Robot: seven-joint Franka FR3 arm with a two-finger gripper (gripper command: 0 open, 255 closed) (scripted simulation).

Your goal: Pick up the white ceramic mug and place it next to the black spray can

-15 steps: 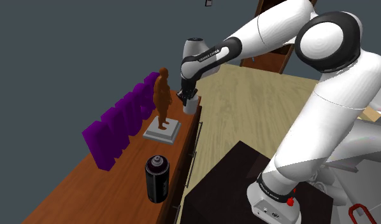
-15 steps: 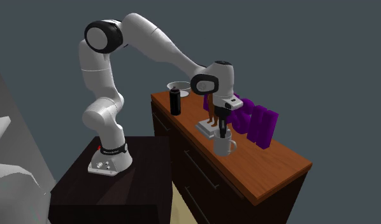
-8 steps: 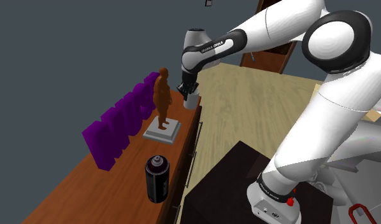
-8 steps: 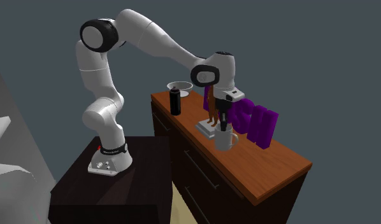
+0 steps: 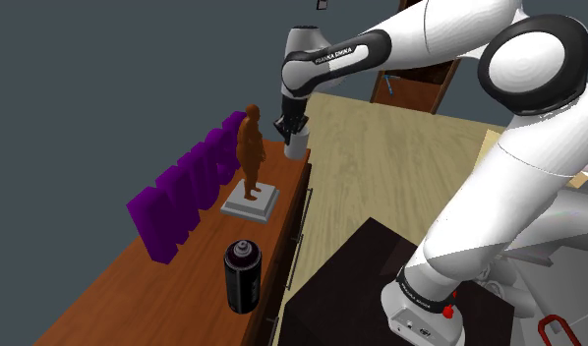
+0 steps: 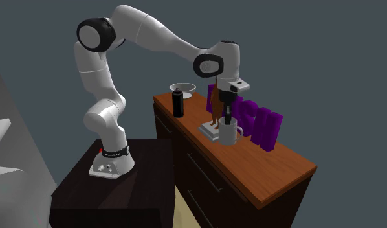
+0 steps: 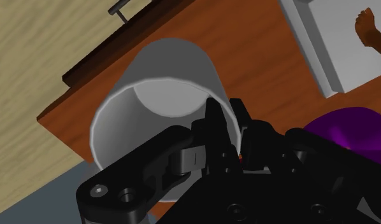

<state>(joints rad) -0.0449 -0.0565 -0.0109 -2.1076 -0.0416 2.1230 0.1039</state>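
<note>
The white mug hangs lifted above the far end of the brown sideboard, next to the brown figurine. My gripper is shut on the mug's rim from above. In the wrist view the mug sits right under the gripper, one finger inside its wall and one outside. In the second exterior view the mug hovers under the gripper, handle towards that view's right. The black spray can stands at the sideboard's near end; the can is well apart from the mug.
Purple block letters line the sideboard's back edge. The figurine stands on a grey plinth between mug and can. A white bowl sits behind the can. My dark stand is beside the sideboard's front.
The arm has risen and carried the mug up off the sideboard; the gripper has stayed shut on its rim. The can and figurine have not moved.
</note>
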